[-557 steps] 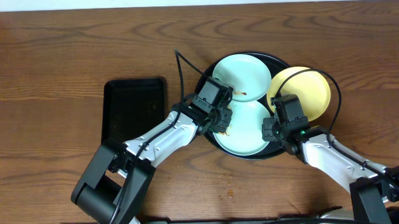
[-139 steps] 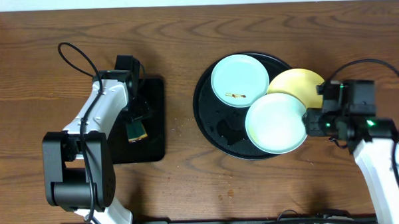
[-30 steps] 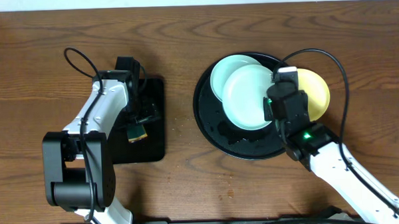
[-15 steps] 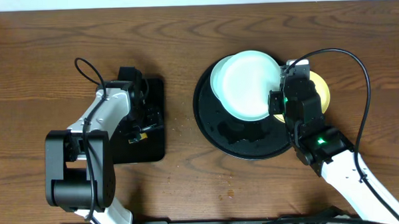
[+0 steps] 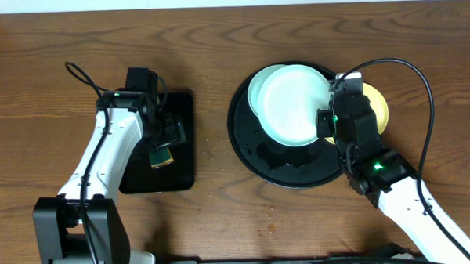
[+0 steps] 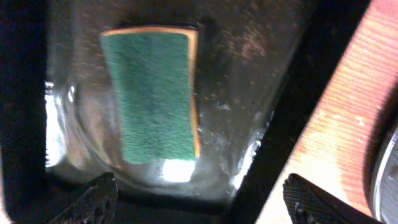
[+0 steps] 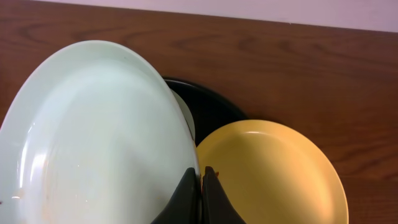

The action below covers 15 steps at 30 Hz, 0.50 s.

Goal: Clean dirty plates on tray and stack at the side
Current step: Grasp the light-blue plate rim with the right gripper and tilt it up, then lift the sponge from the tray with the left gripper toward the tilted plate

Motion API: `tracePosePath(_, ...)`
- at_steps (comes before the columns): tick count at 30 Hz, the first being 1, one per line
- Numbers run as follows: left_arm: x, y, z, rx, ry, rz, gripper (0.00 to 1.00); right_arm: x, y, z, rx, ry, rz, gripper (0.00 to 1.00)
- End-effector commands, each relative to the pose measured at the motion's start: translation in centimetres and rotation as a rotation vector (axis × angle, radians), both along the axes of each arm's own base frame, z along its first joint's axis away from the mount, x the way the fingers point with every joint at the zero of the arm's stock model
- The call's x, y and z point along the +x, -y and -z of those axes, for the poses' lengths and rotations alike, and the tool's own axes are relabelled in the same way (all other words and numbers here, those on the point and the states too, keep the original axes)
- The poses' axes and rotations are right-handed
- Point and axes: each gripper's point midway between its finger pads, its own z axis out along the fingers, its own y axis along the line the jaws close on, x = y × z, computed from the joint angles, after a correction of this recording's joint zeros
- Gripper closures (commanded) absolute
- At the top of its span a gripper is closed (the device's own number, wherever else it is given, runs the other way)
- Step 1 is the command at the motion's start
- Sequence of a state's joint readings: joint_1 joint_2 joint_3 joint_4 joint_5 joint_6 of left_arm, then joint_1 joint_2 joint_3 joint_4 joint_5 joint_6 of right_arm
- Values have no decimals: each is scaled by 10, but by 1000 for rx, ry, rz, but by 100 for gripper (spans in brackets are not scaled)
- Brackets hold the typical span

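My right gripper is shut on the right rim of a pale blue-white plate, which it holds tilted over the round black tray. In the overhead view this plate covers most of a second pale plate lying on the tray. The yellow plate lies right beside my fingers, half under my right arm. My left gripper hangs open above a green sponge. The sponge lies flat and free below the wide-apart fingertips.
The sponge rests in a small rectangular black tray with a wet, glossy floor, left of the round tray. Water glistens on the bare front part of the round tray. Brown wood table surrounds both. A pale wall edge runs along the far side.
My right gripper carried the pale plate toward the far side, over the other pale plate. My left arm swung its elbow outward and moved from the round tray to above the sponge.
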<state>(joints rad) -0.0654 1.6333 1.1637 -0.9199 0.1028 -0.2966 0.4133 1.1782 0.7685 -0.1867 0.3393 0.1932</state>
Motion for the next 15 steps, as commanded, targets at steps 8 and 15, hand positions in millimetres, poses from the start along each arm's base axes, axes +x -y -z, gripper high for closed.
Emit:
tracePosePath(8, -13, -36, 59, 183, 32, -93, 14, -1, 3, -4, -5, 3, 3, 99)
tracePosePath(15, 1, -34, 65, 169, 114, -100, 85, 0, 3, -7, -1, 14, 4, 99)
